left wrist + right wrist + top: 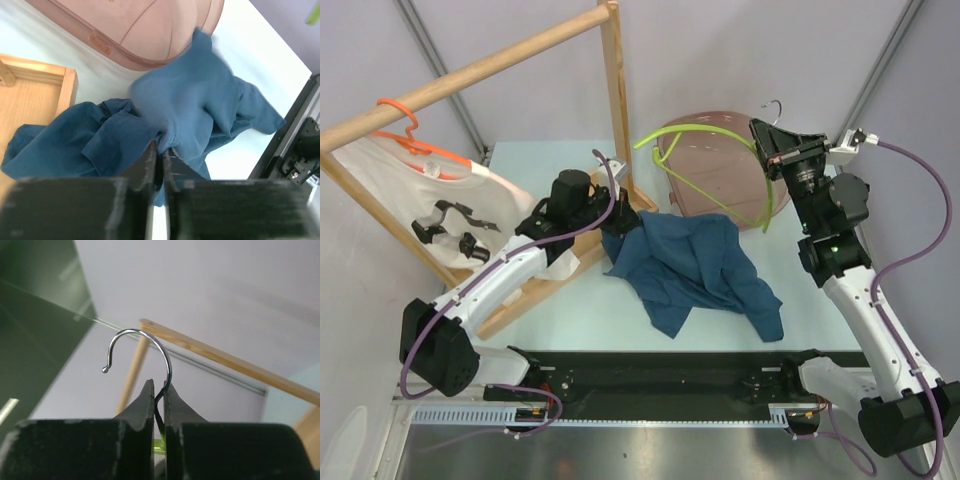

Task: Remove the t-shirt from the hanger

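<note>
The blue t-shirt (700,265) lies crumpled on the table, apart from the hanger. My left gripper (620,218) sits at its left edge, next to the wooden rack's base. In the left wrist view that gripper (162,147) is shut on a fold of the t-shirt (200,95). The lime-green hanger (710,123) hangs bare above the back of the table. My right gripper (770,140) holds it by its top. In the right wrist view this gripper (159,385) is shut on the stem of the metal hook (167,360).
A wooden clothes rack stands at the left, its rod (470,75) carrying an orange hanger (413,145) with a white printed shirt (430,190). Its wooden base (30,100) lies beside the t-shirt. A pink plastic tub (710,165) sits behind the t-shirt. A black rail (670,375) runs along the near edge.
</note>
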Controlling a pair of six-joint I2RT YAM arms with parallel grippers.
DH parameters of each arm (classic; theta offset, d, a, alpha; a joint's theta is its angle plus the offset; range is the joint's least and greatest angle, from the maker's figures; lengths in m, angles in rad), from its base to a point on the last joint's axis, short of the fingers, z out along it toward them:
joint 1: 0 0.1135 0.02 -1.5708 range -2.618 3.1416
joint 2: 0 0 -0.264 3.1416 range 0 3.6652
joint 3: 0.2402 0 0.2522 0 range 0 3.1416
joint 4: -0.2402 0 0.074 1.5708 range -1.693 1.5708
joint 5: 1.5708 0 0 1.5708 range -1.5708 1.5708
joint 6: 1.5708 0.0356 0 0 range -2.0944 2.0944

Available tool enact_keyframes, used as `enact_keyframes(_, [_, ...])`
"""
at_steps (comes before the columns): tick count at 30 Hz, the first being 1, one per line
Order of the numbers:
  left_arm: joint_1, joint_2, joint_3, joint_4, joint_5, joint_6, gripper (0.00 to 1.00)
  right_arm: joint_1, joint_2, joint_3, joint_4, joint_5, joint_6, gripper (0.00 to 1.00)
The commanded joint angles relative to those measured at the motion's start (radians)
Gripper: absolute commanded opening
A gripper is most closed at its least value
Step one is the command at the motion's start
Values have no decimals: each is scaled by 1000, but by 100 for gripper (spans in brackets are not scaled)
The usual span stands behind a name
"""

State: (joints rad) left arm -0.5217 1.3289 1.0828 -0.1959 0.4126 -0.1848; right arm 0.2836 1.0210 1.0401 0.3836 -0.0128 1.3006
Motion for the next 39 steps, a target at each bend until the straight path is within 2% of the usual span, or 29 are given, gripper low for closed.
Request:
enact_keyframes(1, [-6, -11, 58, -11, -29, -5, 20, 2, -53, 147, -269, 11, -216, 0])
enact_keyframes(2, [-6, -19, 58, -10, -28, -5, 46, 8, -59, 164, -331, 80, -303, 0])
enact_keyframes(3, [-5, -26, 54, -5, -24, -2, 54, 9, -70, 193, -457, 109, -338, 0])
enact_keyframes(4, [-4, -49, 51, -1, -24, -1, 68, 9, -70, 202, -512, 163, -416, 0])
enact_keyframes(6, [-6, -103, 19, 42, -24, 1, 80, 9, -79, 216, -648, 223, -478, 0])
enact_keyframes(7, [-5, -126, 5, 59, -34, -1, 91, 9, -93, 210, -678, 278, -512, 0])
enact_keyframes(8, [-6, -147, -26, 96, -59, -7, 95, 9, -104, 203, -725, 301, -573, 0])
enact_keyframes(10, [-5, -218, -56, 146, -99, -10, 99, 9, -134, 166, -755, 339, -633, 0])
enact_keyframes(13, [-4, -298, -107, 190, -164, -12, 100, 9, -185, 108, -776, 356, -747, 0])
enact_keyframes(15, [-3, -342, -141, 246, -158, -15, 100, 9, -209, 84, -798, 356, -817, 0])
enact_keyframes(17, [-4, -356, -161, 298, -94, -13, 100, 9, -243, 55, -793, 321, -875, 0])
enact_keyframes(21, [-9, -326, -166, 401, 232, -42, 100, 12, -254, 47, -795, 139, -1007, 0])
enact_keyframes(23, [-21, -294, -166, 452, 316, -61, 100, 26, -245, 51, -798, 73, -1040, 0])
enact_keyframes(25, [-52, -266, -140, 428, 385, -59, 100, 48, -233, 54, -796, -19, -1073, 0])
enact_keyframes(28, [-99, -197, -91, 351, 440, -38, 100, 130, -216, 61, -776, -32, -1095, 0])
enact_keyframes(29, [-110, -166, -83, 334, 449, -27, 100, 193, -214, 60, -767, -21, -1100, 0])
enact_keyframes(39, [-248, -65, -17, 204, 555, 53, 100, 604, -107, 101, -637, 296, -1166, 0])
